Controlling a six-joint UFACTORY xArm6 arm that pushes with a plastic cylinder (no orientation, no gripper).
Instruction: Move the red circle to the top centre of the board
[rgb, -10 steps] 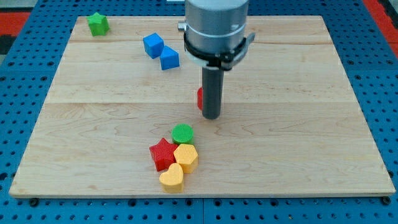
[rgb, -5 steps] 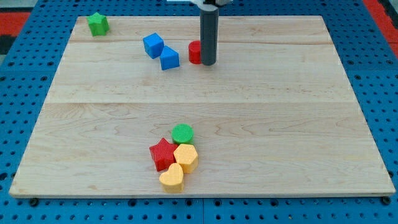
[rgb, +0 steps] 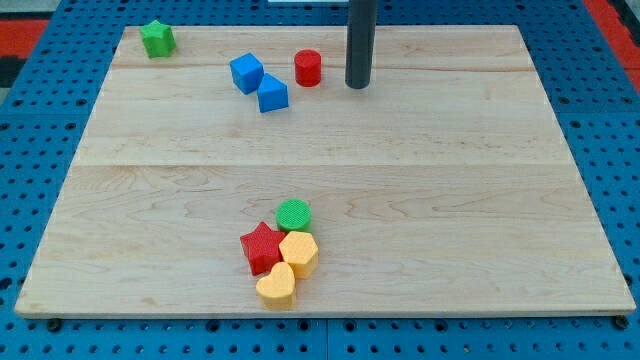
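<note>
- Board: one pale wooden board, lying on a blue pegboard surface.
- Block count: eight in total, in four colours, two of each.
- Red, two: one red circle and one red star.
- Blue, two: one blue cube and a second blue block, touching each other or very nearly so, at the view's upper left of centre.
- Green, two: one green star alone at the view's top left corner; one green circle in the lower cluster.
- Yellow, two: one yellow hexagon and one yellow heart.
- Lower cluster: four blocks packed together near the view's bottom, left of centre. Green circle on top, red star to its lower left, yellow hexagon below it, yellow heart lowest.
- Task block: the red circle stands upright near the view's top edge, slightly left of the board's centre line, just to the right of the blue pair and apart from them.
- Tool: one dark rod, no jaws to open or close. My tip sits on the board to the right of the red circle, near it but with a clear gap; it touches no block.
</note>
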